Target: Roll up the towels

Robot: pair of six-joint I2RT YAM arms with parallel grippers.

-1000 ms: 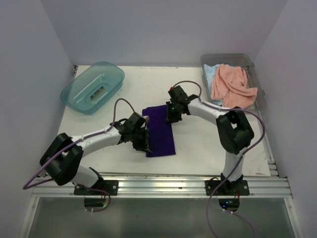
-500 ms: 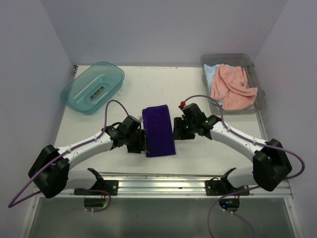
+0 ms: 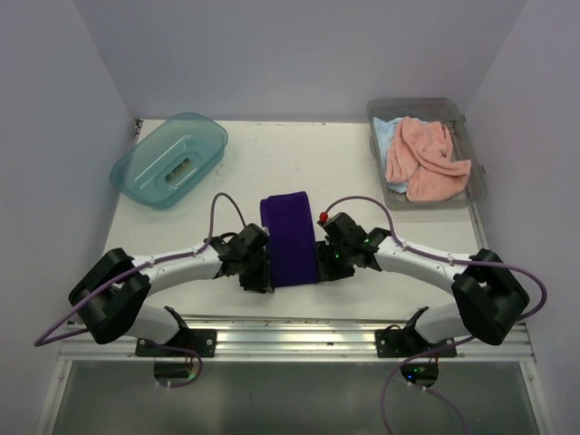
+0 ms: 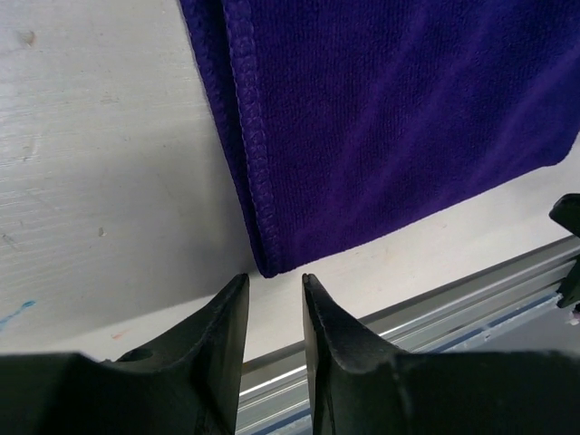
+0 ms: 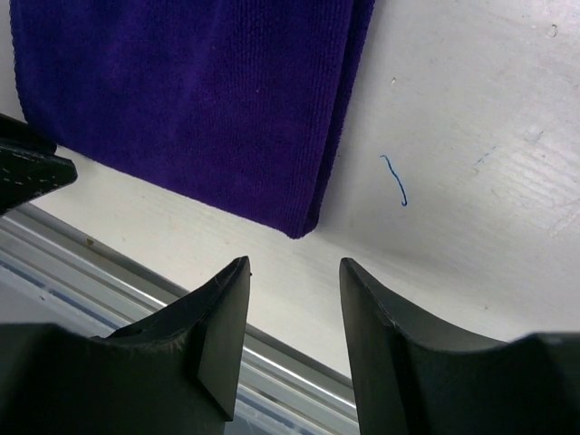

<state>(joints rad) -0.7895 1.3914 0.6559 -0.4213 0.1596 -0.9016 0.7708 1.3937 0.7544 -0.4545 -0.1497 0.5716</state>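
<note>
Both arms have swung down to the near corners of purple towel, front-centre on table. Wrist views only: left gripper narrowly parted, right gripper wider, both empty. Top view only: pink towel and blue towel in grey bin.

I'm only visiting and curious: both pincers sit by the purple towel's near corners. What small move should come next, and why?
Probably ease both forward and close on those corners. The left pincer and right pincer stand open, each just short of a near corner of the purple towel, which is not yet rolled; gripping that edge would let them start the roll.
</note>
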